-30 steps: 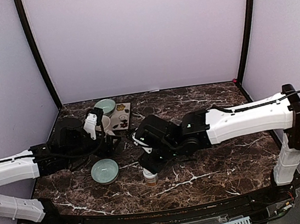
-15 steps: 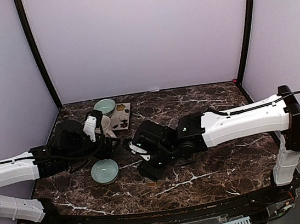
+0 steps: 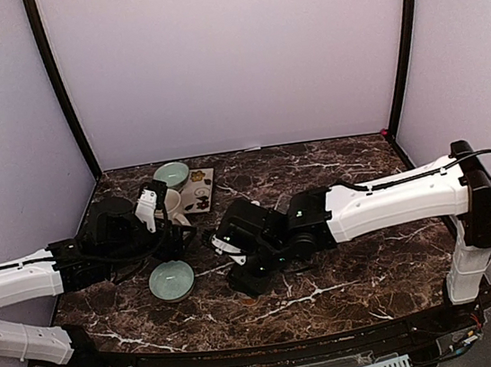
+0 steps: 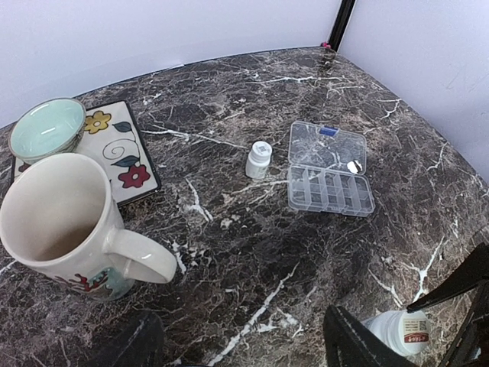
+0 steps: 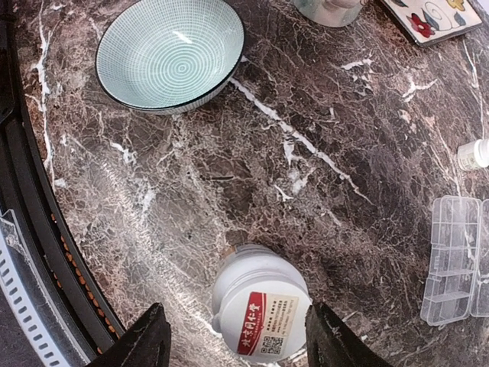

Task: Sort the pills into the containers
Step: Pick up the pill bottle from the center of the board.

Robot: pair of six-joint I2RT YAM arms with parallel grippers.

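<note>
The containers are one clear pill-organiser box lying open on the marble, also at the right edge of the right wrist view. No loose pills show. A white bottle with a red label stands near the front edge. My right gripper is open and straddles it, one finger on each side with a gap. In the top view the right gripper hides the bottle. My left gripper is open over bare marble beside a mug, with nothing between its fingers.
A small white-capped bottle stands left of the box. A pale green bowl sits near the front left, and another bowl stands by a flowered tile. The table's front edge runs close to the labelled bottle.
My right gripper has come down and slightly left over the labelled bottle, which now is hidden beneath it in the top view. The left arm has barely moved.
</note>
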